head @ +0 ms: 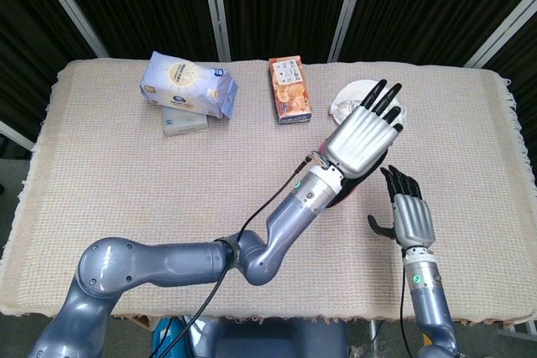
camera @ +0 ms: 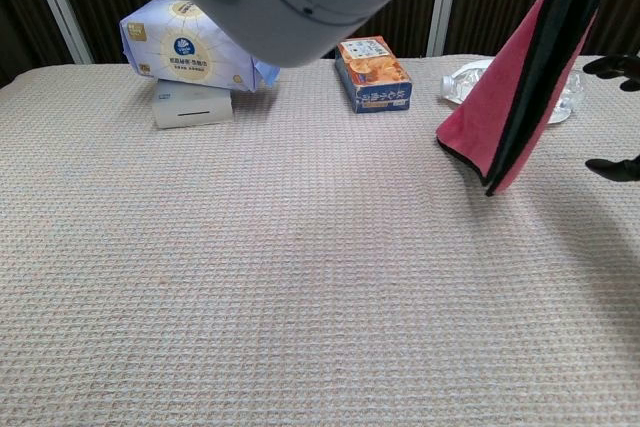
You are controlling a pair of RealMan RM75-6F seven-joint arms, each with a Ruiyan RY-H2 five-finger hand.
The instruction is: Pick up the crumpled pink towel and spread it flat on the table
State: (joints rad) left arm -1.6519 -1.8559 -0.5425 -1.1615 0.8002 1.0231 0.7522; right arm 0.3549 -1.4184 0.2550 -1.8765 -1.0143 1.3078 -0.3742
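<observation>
1. The pick-up part of the task looks done: the pink towel (camera: 512,112) is hanging clear of the worktop (camera: 300,267), with its lower corner dangling above the woven cloth rather than resting on it.
2. The spreading looks wholly undone: the towel is drooping as a folded, tapering drape with a dark border along one edge, and no part of it is lying flat.
3. The left hand (head: 362,134) is holding the towel from above, fingers stretched toward 1 o'clock in the head view. How the fingers are closing on the cloth is hidden beneath the hand.
4. From that hand the towel is falling toward 6 o'clock; in the head view only a sliver of pink is showing under the wrist.
5. The right hand (head: 405,214) is moving in toward the towel, at about 4 o'clock from the left hand, holding nothing, its fingers apart. In the chest view its dark fingertips (camera: 612,65) are showing at 3 o'clock of the cloth, close to it but apart.
6. My judgement: the right hand needs to be taking a free corner so the towel can be opened out and laid down.
</observation>
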